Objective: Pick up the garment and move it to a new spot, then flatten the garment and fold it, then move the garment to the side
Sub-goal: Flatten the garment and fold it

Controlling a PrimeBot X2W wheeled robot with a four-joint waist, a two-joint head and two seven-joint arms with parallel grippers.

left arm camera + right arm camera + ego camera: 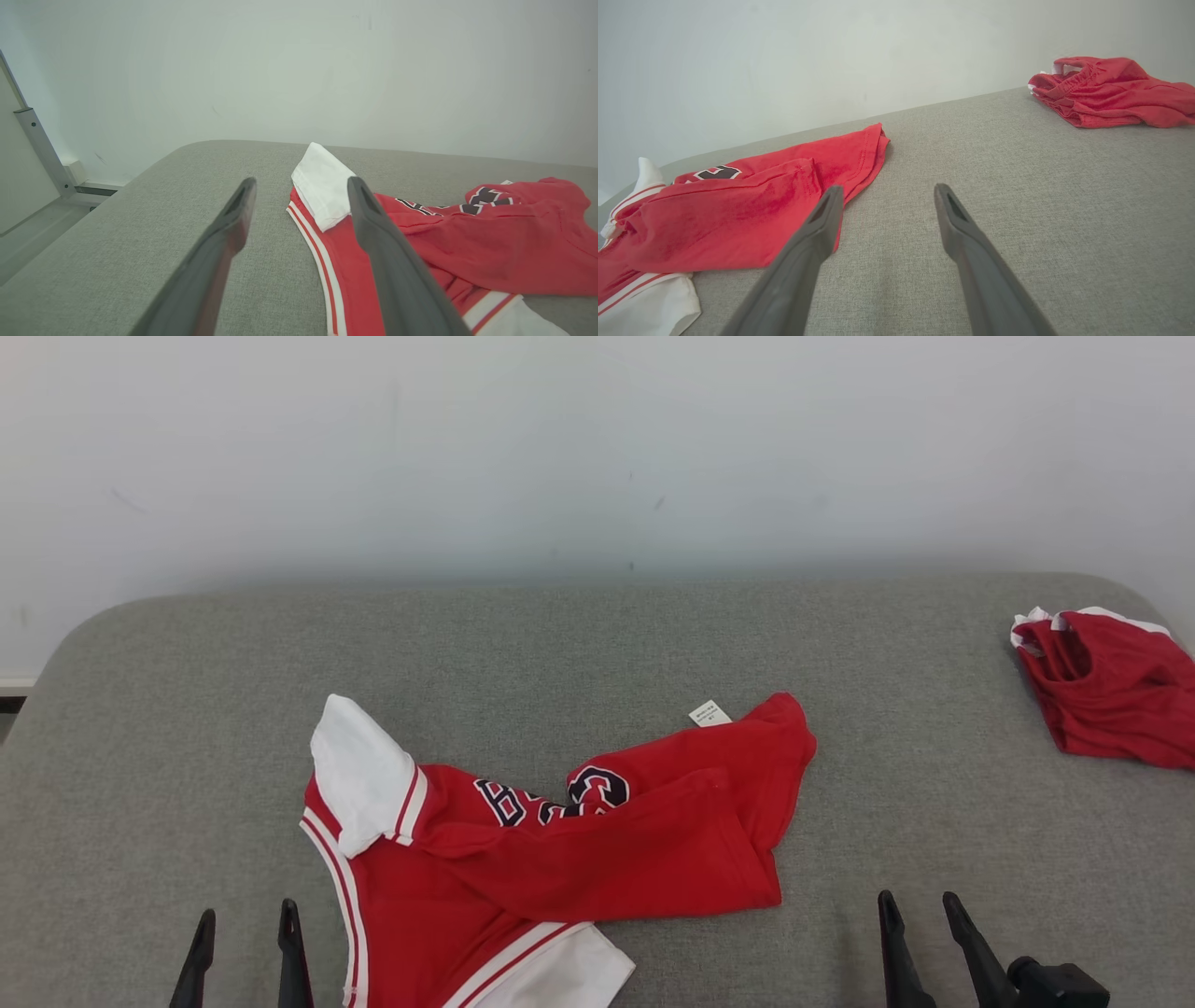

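A red garment (597,849) with white sleeves, white trim and dark numbers lies crumpled on the grey surface near its front middle. One white sleeve (359,775) is turned up at its left end. The same garment (504,242) lies to the right of my left gripper (301,189) in the left wrist view, and to the left of my right gripper (886,193) as the garment (738,214) in the right wrist view. My left gripper (247,919) stands open just left of the garment's lower edge. My right gripper (920,907) stands open to its right, apart from it.
A second red piece of clothing (1106,686) lies bunched at the right edge of the grey padded surface (597,644); it is also the clothing (1111,91) at the top right of the right wrist view. A white wall (597,448) rises behind. A metal frame (39,144) stands off the left end.
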